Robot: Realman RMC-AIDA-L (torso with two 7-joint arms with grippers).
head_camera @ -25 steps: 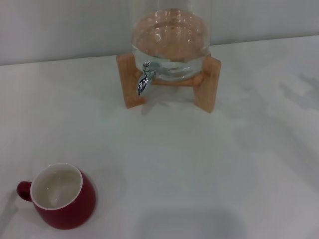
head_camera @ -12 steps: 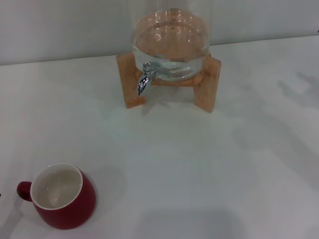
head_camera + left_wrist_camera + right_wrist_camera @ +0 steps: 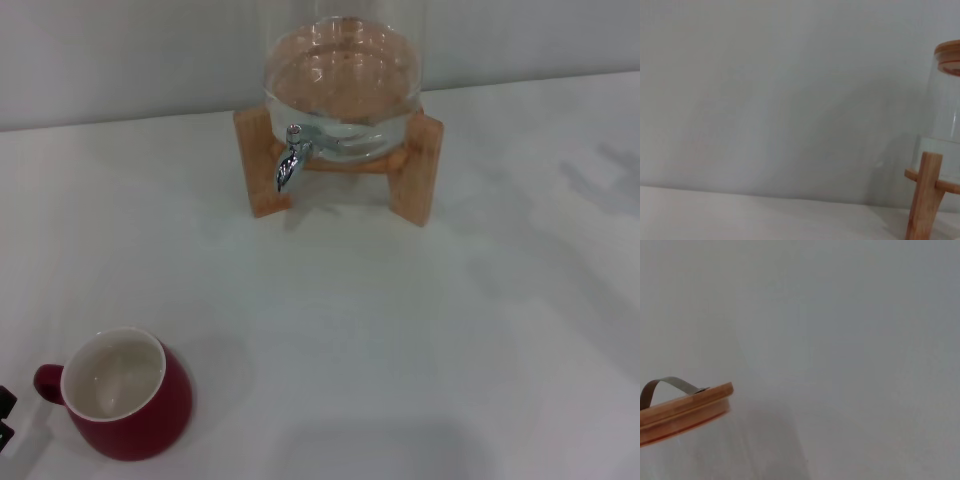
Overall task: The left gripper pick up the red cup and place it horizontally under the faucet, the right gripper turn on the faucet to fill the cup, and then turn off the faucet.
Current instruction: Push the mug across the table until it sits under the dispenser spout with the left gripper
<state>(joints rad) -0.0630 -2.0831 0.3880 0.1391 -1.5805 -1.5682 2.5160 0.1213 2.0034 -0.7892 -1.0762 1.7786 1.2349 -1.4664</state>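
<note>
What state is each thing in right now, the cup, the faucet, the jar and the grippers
red cup: upright on the table, empty, handle toward the robot's left, not held.
faucet: no water running, nothing under the spout.
glass jar: on its wooden stand, holding water.
left gripper: just entering beside the cup's handle, not touching.
right gripper: not in view.

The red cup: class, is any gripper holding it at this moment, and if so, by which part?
Nothing holds it. The red cup stands alone on the table; the left gripper only peeks in beside its handle, apart from it.
</note>
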